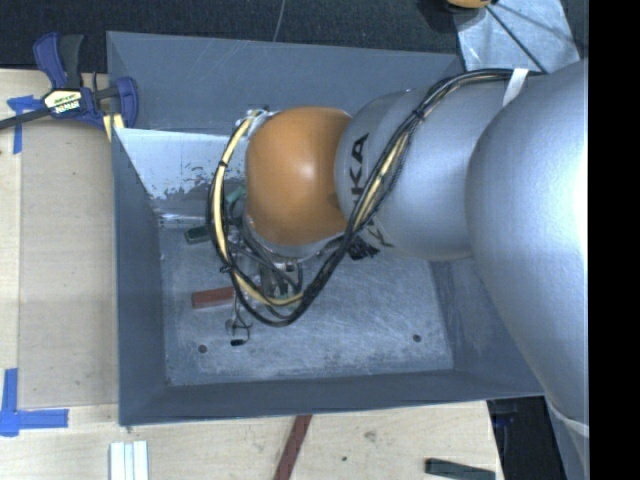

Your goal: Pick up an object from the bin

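Note:
My gripper [263, 261] is down in the left half of the bin, mostly hidden under the arm's orange cover and looped cables. A small flat reddish-brown bar [211, 298] lies on the bin floor just left of and below the gripper, close to the cables. A small dark object [197, 234] sits further back on the floor, near the foot of the back-left wall, left of the gripper. Whether anything is in the gripper is hidden.
The thick silver arm comes in from the right and covers the right and back part of the bin. The bin's sloping walls close in on all sides. Bare floor shows along the front and front right.

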Motion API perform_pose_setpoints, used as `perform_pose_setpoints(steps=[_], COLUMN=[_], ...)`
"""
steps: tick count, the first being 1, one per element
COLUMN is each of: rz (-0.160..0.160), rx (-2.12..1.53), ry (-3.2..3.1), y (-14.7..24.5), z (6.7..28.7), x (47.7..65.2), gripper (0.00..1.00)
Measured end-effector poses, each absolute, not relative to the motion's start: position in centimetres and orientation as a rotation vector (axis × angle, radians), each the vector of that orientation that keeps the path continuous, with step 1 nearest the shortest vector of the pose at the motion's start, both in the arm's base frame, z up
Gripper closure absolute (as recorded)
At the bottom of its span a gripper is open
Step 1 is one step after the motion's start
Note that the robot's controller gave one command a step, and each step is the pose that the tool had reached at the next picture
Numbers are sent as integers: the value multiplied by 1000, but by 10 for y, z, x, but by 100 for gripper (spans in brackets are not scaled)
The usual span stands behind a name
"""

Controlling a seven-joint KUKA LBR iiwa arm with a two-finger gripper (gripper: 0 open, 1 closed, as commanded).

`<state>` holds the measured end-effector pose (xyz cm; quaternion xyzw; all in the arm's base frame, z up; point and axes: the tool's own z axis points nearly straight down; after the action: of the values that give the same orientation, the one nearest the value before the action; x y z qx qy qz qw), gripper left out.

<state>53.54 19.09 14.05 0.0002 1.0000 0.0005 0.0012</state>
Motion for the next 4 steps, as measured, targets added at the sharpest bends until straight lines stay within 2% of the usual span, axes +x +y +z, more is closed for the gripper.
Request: perform_pose_setpoints(steps=[1,2,3,4], rz=[4,1,3,2], rx=[6,-120,4,-122], ry=[3133,3138,3136,3136], y=[153,139,153,139], z=[73,71,74,73], x=[580,578,581,579], gripper=[0,0,0,0])
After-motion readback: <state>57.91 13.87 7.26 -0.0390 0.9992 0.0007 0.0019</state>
